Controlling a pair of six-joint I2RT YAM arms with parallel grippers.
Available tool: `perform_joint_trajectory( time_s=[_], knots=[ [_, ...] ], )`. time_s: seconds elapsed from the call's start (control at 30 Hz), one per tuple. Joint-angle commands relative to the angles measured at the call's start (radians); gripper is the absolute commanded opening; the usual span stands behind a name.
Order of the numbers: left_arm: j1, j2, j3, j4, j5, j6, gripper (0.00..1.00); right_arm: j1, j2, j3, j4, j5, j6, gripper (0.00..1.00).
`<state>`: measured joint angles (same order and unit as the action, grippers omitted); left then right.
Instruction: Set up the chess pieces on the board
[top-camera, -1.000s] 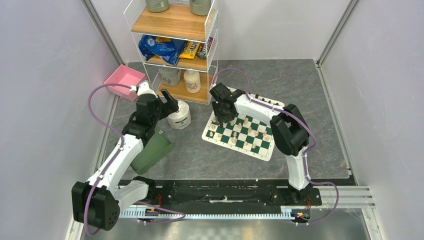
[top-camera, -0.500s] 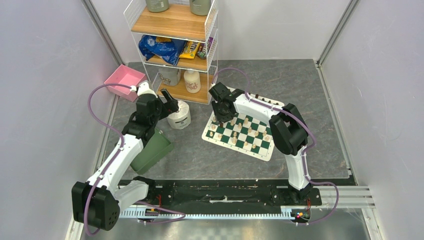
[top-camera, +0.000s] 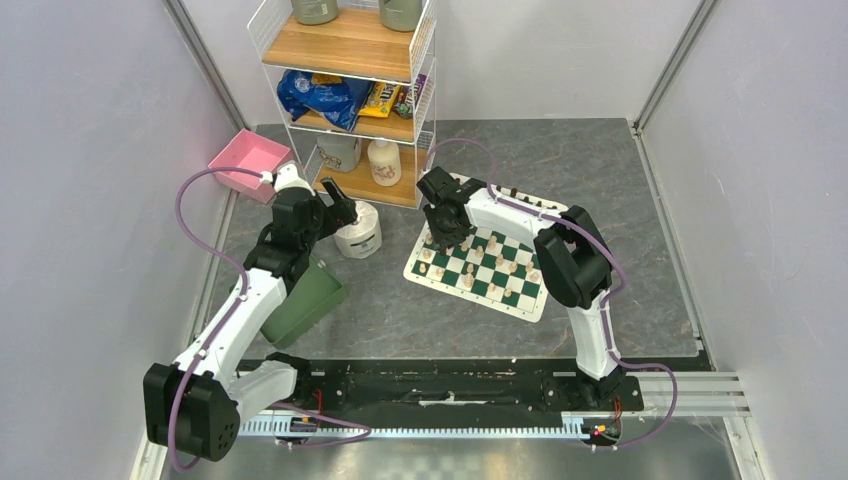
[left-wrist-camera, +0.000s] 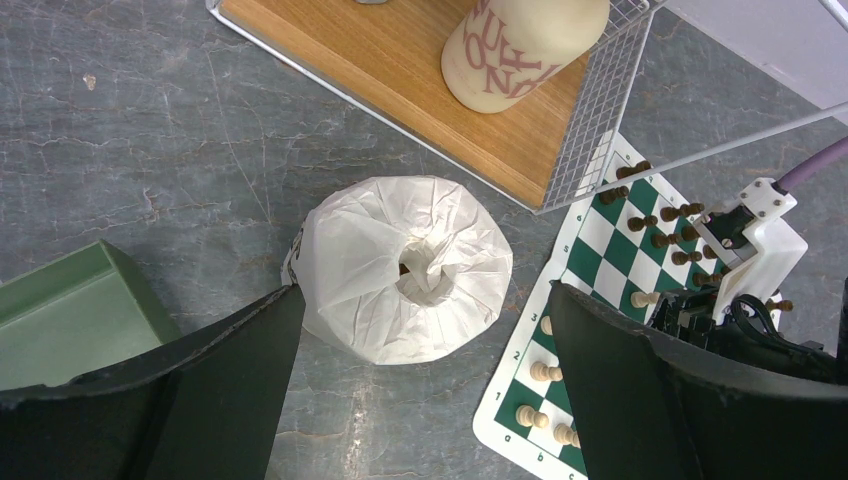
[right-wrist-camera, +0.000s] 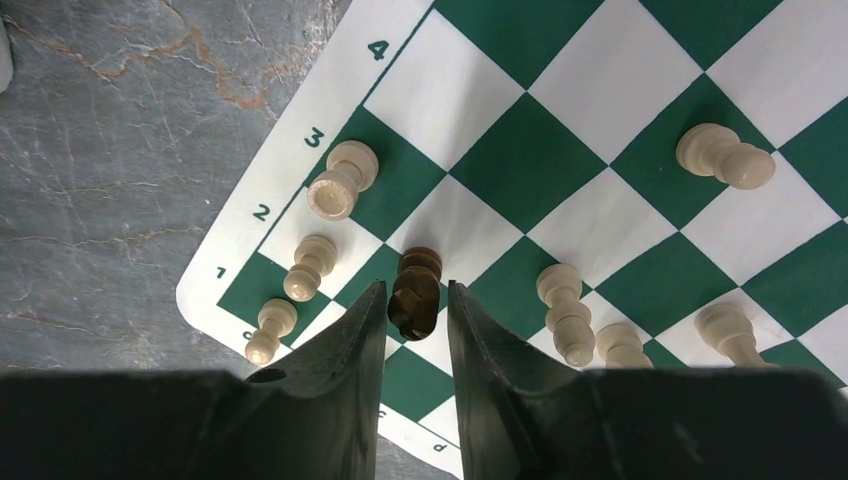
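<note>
A single dark brown chess piece (right-wrist-camera: 416, 295) stands on the board (right-wrist-camera: 345, 90) near the corner where the border numbering starts. It sits right between the two fingers of the right gripper (right-wrist-camera: 415, 287). The jaws are drawn in narrowly on either side of it, but the pictures do not show whether they actually press on it. Just beside it, cream pawns (right-wrist-camera: 340, 180) line the board's numbered edge, and more cream pieces (right-wrist-camera: 565, 310) stand or lean on squares on the other side of the fingers; one (right-wrist-camera: 725, 155) lies tilted on a green square farther in. In the left wrist view, a row of dark brown pieces (left-wrist-camera: 655, 215) stands along the board's far side, next to the wire shelf rack (left-wrist-camera: 590, 120). The left gripper (left-wrist-camera: 422, 290) hangs over a wrapped toilet roll (left-wrist-camera: 405, 265) with its fingers spread wide, one on each side and clear of it. A green bin (left-wrist-camera: 70, 310) rests on the grey marbled table (left-wrist-camera: 150, 130) near that arm. A cream bottle (left-wrist-camera: 520, 45) stands on the rack's lowest wooden shelf, and a pink bin (top-camera: 248, 160) sits by the left wall.
</note>
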<state>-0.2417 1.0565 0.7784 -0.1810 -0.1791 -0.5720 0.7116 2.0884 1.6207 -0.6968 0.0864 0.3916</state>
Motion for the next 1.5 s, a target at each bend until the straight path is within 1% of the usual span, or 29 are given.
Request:
perform_joint_trajectory(
  time_s=[0.0, 0.27, 0.4, 0.5, 0.77, 1.0, 1.3, 1.47],
  knots=[
    [0.007, -0.012, -0.005, 0.029, -0.002, -0.008, 1.00, 0.004, 0.003, 0.042, -0.004, 0.014, -0.010, 0.36],
    [0.008, -0.013, -0.007, 0.029, -0.002, -0.008, 1.00, 0.004, -0.028, 0.027, -0.004, 0.026, -0.010, 0.27],
    [0.008, -0.011, -0.005, 0.031, 0.001, -0.010, 1.00, 0.004, -0.065, 0.023, -0.003, 0.056, -0.009, 0.22],
    [0.008, -0.012, -0.007, 0.031, -0.001, -0.010, 1.00, 0.003, -0.093, 0.022, 0.000, 0.084, -0.011, 0.21],
    [0.009, -0.014, -0.008, 0.029, -0.003, -0.006, 1.00, -0.028, -0.138, 0.017, 0.000, 0.122, -0.018, 0.21],
    [0.010, -0.014, -0.008, 0.028, -0.003, -0.007, 1.00, -0.088, -0.157, 0.027, 0.000, 0.134, -0.033, 0.21],
    [0.010, -0.011, 0.000, 0.032, 0.001, -0.008, 1.00, -0.208, -0.085, 0.121, 0.000, 0.139, -0.049, 0.21],
    [0.010, -0.009, 0.008, 0.031, 0.001, -0.006, 1.00, -0.237, -0.038, 0.197, 0.004, 0.129, -0.061, 0.21]
  ],
)
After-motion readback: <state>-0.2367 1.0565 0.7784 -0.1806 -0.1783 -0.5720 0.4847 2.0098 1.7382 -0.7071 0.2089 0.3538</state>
